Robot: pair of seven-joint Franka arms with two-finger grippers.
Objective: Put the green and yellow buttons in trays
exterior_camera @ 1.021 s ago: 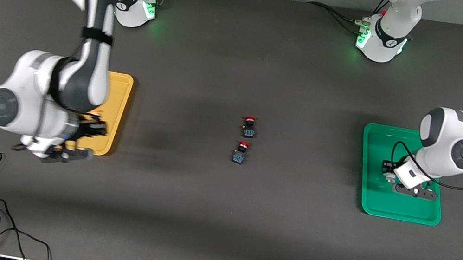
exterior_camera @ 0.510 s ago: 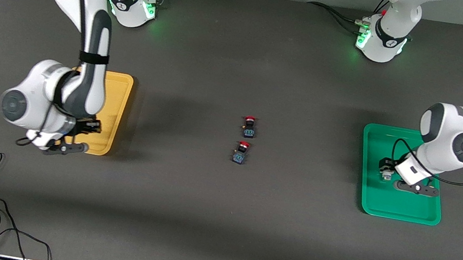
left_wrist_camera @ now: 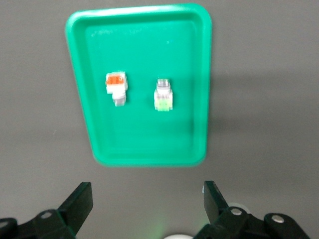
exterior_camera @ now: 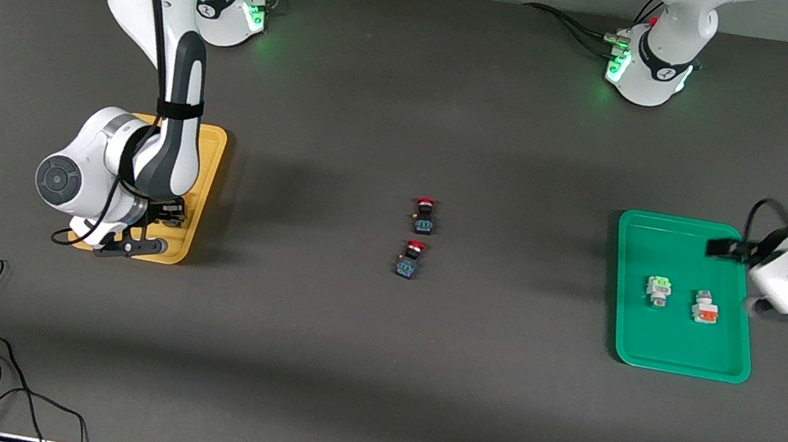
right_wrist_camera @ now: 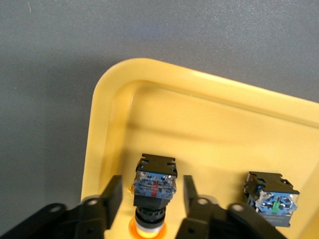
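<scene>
Dark grey matting covers the table (exterior_camera: 337,371), with a yellow tray (exterior_camera: 212,142) toward the right arm's end and a green tray (exterior_camera: 659,357) toward the left arm's end. Low over the yellow tray's corner nearest the front camera, the right gripper (right_wrist_camera: 149,199) has its fingers parted around a yellow-capped button (right_wrist_camera: 153,191) that stands on the tray floor, with gaps on both sides (it looks just let go). A second dark-bodied button (right_wrist_camera: 271,198) sits beside it in the same tray. At the table's middle, two red-capped buttons (exterior_camera: 417,237) lie on the mat, outside the task. In the green tray rest the green-faced button (exterior_camera: 659,288) and, just beside it, the orange-faced button (exterior_camera: 704,308). The left gripper (left_wrist_camera: 144,209), spread wide and empty, hangs above the table by the green tray's edge. By my reading, all four buttons are in trays, so little is left beyond pulling the arms clear.
</scene>
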